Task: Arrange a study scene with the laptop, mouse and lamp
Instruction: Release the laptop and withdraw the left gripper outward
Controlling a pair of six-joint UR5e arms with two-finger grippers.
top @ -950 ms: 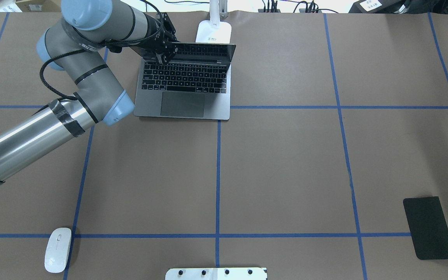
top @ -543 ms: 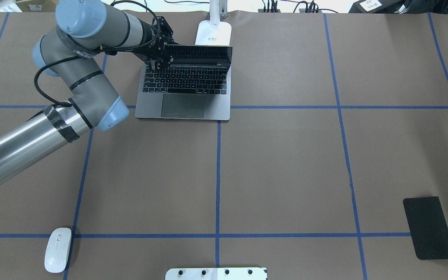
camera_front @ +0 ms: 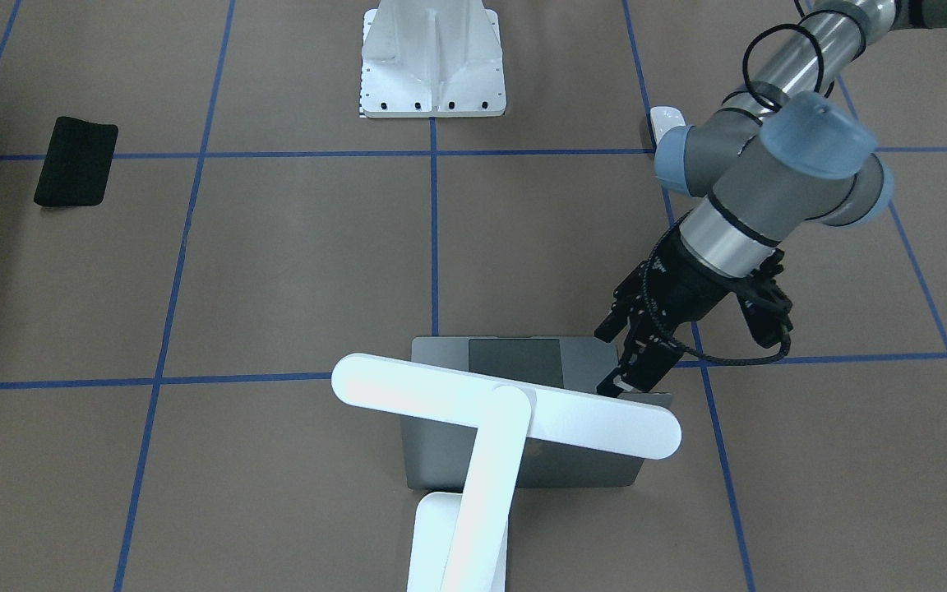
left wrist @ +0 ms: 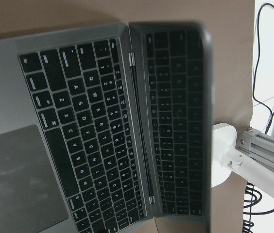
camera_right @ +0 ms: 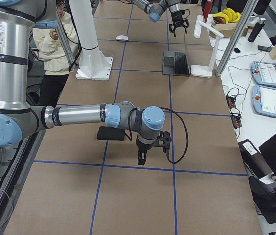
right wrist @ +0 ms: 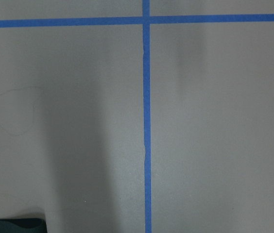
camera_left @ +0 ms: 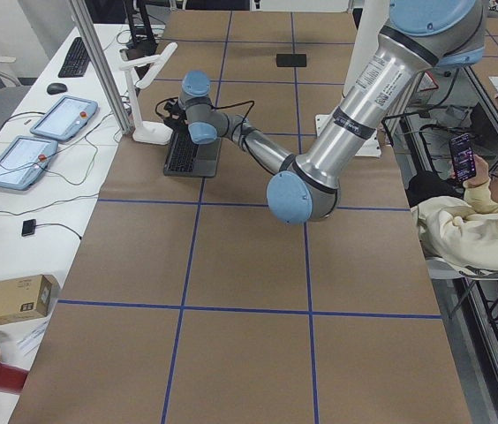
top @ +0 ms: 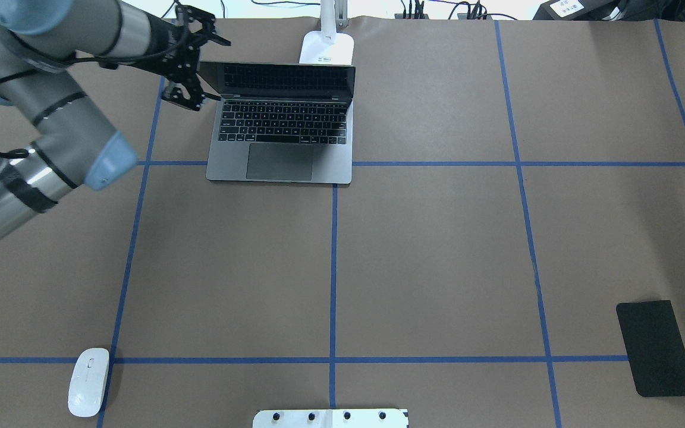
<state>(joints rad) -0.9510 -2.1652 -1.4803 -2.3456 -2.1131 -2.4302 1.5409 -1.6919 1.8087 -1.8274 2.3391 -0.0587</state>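
Note:
The laptop (top: pixel 283 128) stands open at the table's far side, lid up and keys showing; the left wrist view shows its keyboard (left wrist: pixel 78 136). My left gripper (top: pixel 201 71) is open and empty, just off the lid's left edge; in the front-facing view (camera_front: pixel 623 380) it hangs by that corner. The lamp (camera_front: pixel 506 404) stands right behind the laptop, its base (top: pixel 327 47) touching the table edge. The mouse (top: pixel 88 380) lies at the near left. My right gripper (camera_right: pixel 145 155) shows only in the right side view, low over the table; it is open.
A black mouse pad (top: pixel 656 348) lies at the near right. The white ribbed pedestal (camera_front: pixel 432 62) stands at the near middle edge. Blue tape lines cross the brown table (top: pixel 437 249). A seated person (camera_left: pixel 474 221) is beside the table.
My left gripper has let go of the laptop lid and pulled away to the left. The lid has tilted further back and stands open.

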